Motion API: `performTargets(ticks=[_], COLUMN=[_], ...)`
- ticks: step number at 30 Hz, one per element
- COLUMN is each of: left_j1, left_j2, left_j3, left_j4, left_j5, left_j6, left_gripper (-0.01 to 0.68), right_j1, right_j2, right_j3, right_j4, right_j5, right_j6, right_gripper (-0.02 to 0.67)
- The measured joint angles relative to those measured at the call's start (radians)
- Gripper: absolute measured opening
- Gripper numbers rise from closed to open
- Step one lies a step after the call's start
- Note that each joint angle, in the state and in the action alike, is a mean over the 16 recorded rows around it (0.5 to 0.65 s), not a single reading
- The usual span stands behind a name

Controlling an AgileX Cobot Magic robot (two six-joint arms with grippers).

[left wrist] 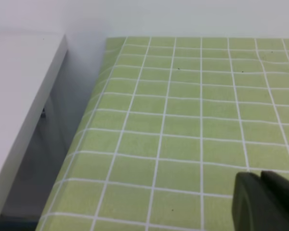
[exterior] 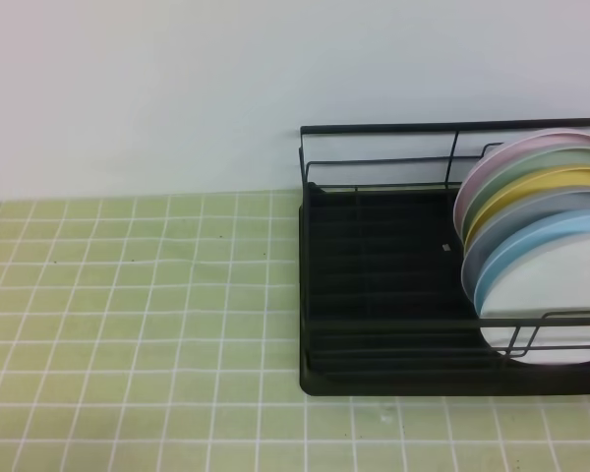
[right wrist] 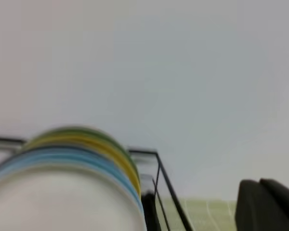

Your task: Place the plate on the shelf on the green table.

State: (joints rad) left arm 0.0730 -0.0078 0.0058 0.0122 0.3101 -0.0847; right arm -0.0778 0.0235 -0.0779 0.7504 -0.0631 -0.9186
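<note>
The white plate (exterior: 560,324) stands on edge at the front of the stack in the rack (exterior: 374,295), right against the blue plate (exterior: 531,241), and it looks glossy, stiff and chippable, so I'd pinch the top rim and lift straight up. Rack's thin black wire over a dark ribbed tray, sitting on the matte tiled green table (exterior: 128,324). Both the left gripper (left wrist: 262,202) and right gripper (right wrist: 265,204) are clenched shut on nothing
</note>
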Motion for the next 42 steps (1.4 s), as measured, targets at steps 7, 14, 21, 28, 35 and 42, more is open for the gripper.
performTargets(ticks=[7,14,21,28,35,42], left_j1=[0.000,0.000,0.000,0.000,0.000,0.000], left_j2=[0.000,0.000,0.001,0.001,0.001,0.001], left_j3=[0.000,-0.004,0.000,0.000,-0.002,-0.004], left_j4=[0.000,0.000,0.000,0.000,0.000,0.000], left_j5=[0.000,0.000,0.000,0.000,0.000,0.000], left_j6=[0.000,0.000,0.000,0.000,0.000,0.000], left_gripper=[0.000,0.000,0.000,0.000,0.000,0.000], right_j1=[0.000,0.004,0.009,0.010,0.010,0.010], right_j2=[-0.052,-0.055,-0.057,-0.058,-0.056,-0.055], right_j3=[0.067,0.080,0.099,0.111,0.114,0.115], right_j4=[0.048,-0.041,-0.331,-0.609,-0.680,-0.680], right_j5=[-0.015,0.032,0.185,0.336,0.375,0.364], right_j6=[-0.028,0.026,0.303,0.594,0.680,0.678], right_gripper=[-0.003,-0.003,-0.003,-0.003,-0.003,-0.004])
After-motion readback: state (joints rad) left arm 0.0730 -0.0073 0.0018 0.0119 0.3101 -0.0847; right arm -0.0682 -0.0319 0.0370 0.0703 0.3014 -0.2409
